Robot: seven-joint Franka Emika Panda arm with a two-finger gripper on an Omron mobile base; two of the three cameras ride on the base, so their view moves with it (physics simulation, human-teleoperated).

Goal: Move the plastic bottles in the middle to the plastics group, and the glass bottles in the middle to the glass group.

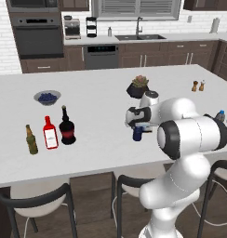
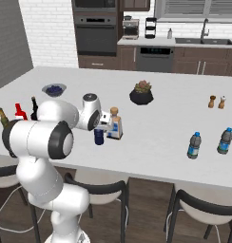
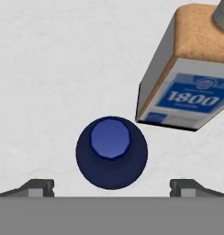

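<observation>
Bottles on my counter, sorted and unsorted

Navy plastic bottle stands upright mid-counter beside the pale blue-labelled glass bottle. Far left: olive bottle, red bottle, black round bottle. Far right: two blue-capped plastic bottles.

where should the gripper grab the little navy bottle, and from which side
Probably from straight above, closing on the round body of the navy bottle just below its cap. It stands upright, and the open gripper is already above it with a fingertip on either side. The square blue-label bottle stands close beside it but apart, so keep the fingers off that side.
</observation>
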